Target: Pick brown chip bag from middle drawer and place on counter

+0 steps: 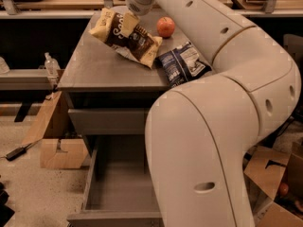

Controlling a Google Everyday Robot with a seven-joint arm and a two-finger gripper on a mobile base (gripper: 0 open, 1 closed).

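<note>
The brown chip bag (pixel 130 38) lies tilted on the counter (pixel 94 67) near its back edge, with its pale yellow ends pointing back-left and front-right. My gripper (pixel 130 21) reaches down from the big white arm and sits right over the bag's upper part, open and clear of it. The middle drawer (pixel 118 188) stands pulled open below the cabinet front, and its grey floor is bare where it shows. The arm's elbow hides the drawer's right part.
An orange-red round fruit (pixel 165 26) and a dark blue and white chip bag (pixel 183 63) lie on the counter to the right of the brown bag. A cardboard box (pixel 57 148) and a bottle (pixel 51 64) stand to the left, and more cardboard (pixel 270 174) lies at the right.
</note>
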